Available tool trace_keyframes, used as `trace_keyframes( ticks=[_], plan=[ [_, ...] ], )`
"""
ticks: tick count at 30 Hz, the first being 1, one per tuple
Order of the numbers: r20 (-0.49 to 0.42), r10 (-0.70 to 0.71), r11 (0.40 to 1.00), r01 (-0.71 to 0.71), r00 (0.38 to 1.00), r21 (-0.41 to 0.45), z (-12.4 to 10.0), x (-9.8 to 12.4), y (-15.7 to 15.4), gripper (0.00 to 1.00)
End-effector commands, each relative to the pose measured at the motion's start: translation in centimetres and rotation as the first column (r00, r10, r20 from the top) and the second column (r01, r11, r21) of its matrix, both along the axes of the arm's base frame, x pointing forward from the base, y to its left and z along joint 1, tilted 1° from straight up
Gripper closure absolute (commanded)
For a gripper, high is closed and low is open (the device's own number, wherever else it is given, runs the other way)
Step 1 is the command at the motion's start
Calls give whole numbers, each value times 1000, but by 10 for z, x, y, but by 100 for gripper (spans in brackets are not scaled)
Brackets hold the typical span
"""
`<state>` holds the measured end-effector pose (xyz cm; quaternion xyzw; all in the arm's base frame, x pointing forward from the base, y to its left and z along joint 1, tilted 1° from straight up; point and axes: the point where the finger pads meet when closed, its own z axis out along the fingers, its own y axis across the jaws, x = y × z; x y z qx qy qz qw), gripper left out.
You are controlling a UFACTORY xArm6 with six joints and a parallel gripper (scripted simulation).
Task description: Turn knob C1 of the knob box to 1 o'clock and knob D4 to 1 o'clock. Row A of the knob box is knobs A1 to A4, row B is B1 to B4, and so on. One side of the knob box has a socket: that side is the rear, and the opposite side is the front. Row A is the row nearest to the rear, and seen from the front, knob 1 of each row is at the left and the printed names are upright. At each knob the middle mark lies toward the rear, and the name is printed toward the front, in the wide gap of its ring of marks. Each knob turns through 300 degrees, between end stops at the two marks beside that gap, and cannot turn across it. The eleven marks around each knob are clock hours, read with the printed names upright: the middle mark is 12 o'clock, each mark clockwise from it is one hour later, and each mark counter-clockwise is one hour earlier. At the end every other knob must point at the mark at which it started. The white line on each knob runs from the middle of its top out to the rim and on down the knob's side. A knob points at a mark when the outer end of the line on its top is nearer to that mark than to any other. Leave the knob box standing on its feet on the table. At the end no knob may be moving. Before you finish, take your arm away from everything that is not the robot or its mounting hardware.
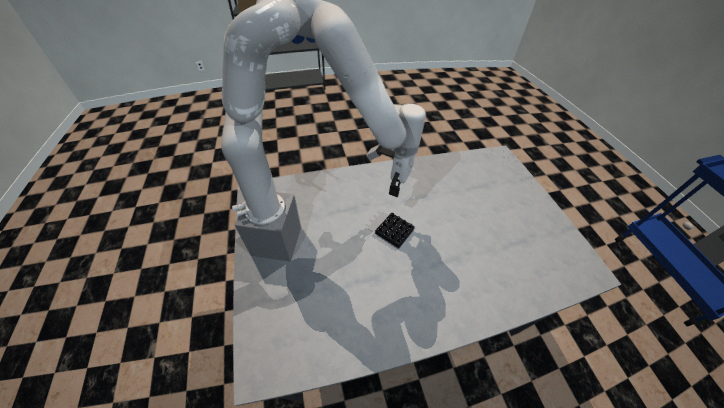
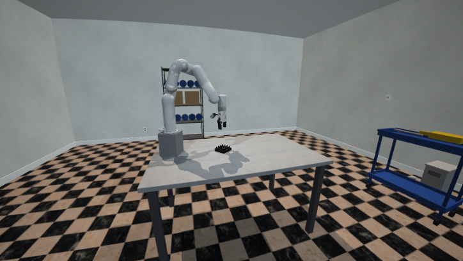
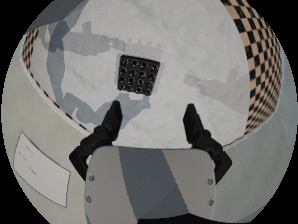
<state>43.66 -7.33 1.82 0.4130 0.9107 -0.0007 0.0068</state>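
Observation:
The knob box (image 1: 394, 229) is a small black square box with a grid of dark knobs. It stands on the white marble table, in front of the arm's base. It also shows in the exterior view (image 2: 223, 148) and in the wrist view (image 3: 139, 74). The knobs' white lines and printed names are too small to read. My gripper (image 1: 395, 189) hangs well above the box, pointing down, with its two black fingers wide open and empty. It shows in the exterior view (image 2: 222, 125) and in the wrist view (image 3: 154, 119), with the box beyond the fingertips.
The arm's grey base block (image 1: 271, 230) stands at the table's left side. A blue cart (image 2: 421, 162) stands to the right of the table. A shelf rack (image 2: 184, 103) stands against the back wall.

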Motion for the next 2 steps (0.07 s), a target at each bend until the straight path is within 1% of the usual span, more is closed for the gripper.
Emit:
trace_keyframes(
  ticks=[1, 2],
  plan=[
    [4, 0, 1000, 0, 1000, -1, 1, 2, 0, 0],
    [4, 0, 1000, 0, 1000, -1, 1, 2, 0, 0]
  ],
)
